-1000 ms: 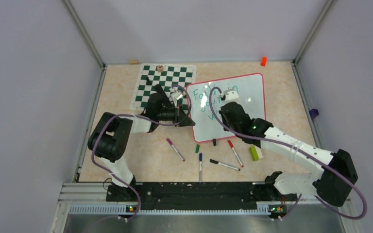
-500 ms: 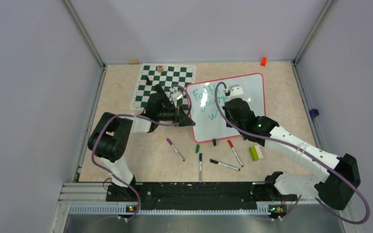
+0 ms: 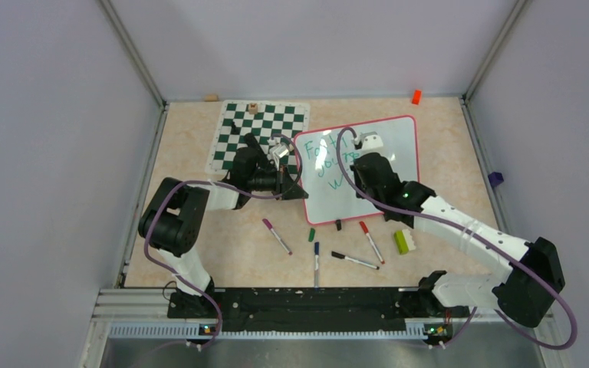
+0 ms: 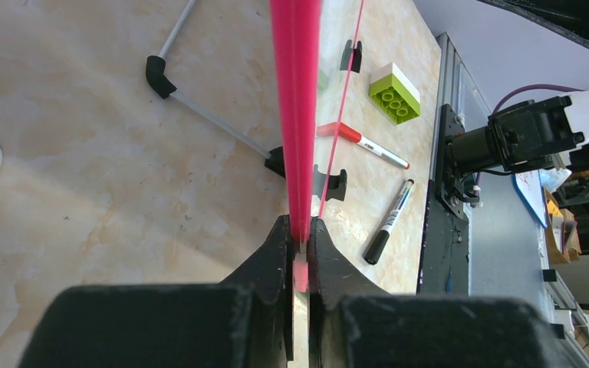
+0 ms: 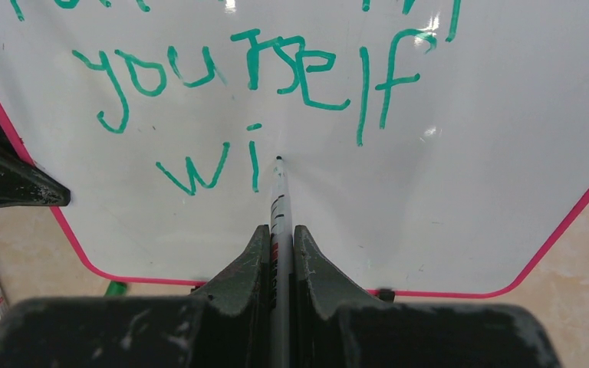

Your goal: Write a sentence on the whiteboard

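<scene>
The right gripper [image 5: 280,230] pinches the marker [image 5: 278,192], tip beside "wi"; the left gripper [image 4: 301,238] clamps the whiteboard [image 5: 468,153] (edge-on). Pressing hard could skid it, distorting letters.

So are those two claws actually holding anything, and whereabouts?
Yes. The left gripper is clamped on the pink edge of the whiteboard. The right gripper pinches a marker by its barrel, tip toward the board.
</scene>
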Available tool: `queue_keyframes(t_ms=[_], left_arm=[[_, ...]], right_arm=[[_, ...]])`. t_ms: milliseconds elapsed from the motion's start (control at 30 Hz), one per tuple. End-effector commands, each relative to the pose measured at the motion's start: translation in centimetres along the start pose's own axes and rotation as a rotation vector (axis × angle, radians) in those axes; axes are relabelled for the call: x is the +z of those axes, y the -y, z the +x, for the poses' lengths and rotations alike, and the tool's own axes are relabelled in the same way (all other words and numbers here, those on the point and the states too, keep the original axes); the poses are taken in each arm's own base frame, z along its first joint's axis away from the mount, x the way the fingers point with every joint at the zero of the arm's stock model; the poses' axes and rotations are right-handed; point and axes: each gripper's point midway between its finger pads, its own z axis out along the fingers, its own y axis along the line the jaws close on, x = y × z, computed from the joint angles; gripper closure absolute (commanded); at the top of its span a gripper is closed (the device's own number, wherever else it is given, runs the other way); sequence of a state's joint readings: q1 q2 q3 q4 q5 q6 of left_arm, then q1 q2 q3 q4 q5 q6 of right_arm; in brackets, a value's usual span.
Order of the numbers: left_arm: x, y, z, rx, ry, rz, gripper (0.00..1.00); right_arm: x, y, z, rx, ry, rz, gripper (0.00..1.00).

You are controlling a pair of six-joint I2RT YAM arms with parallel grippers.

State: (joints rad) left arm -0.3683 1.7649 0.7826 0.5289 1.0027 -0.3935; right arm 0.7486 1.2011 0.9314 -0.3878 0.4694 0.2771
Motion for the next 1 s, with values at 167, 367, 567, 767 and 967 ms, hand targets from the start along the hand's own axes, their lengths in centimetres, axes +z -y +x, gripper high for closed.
queue_keyframes(t_ms=[167, 367, 567, 767, 967], left_arm=[[-0.2, 0.5, -0.3, 0.035, 0.012, -0.006, 1.0], [-0.1, 0.4, -0.4, 0.032, 0.012, -0.004, 1.0], [-0.1, 0.4, -0.3, 0.033, 0.012, -0.006, 1.0], [-0.1, 0.3, -0.3, 0.03, 0.011, -0.007, 1.0], [-0.1, 0.3, -0.3, 0.031, 0.011, -0.007, 1.0]], right_arm=[[0.1, 0.4, -1.6, 0.017, 0.046, 0.019, 1.0], [-0.2, 0.5, 0.2, 0.018, 0.002, 0.008, 1.0], [-0.6, 0.7, 1.7, 0.018, -0.037, 0.002, 1.0], [-0.6, 0.7, 1.9, 0.028, -0.039, -0.002, 1.0], [-0.3, 0.6, 0.6, 0.026, -0.015, 0.009, 1.0]])
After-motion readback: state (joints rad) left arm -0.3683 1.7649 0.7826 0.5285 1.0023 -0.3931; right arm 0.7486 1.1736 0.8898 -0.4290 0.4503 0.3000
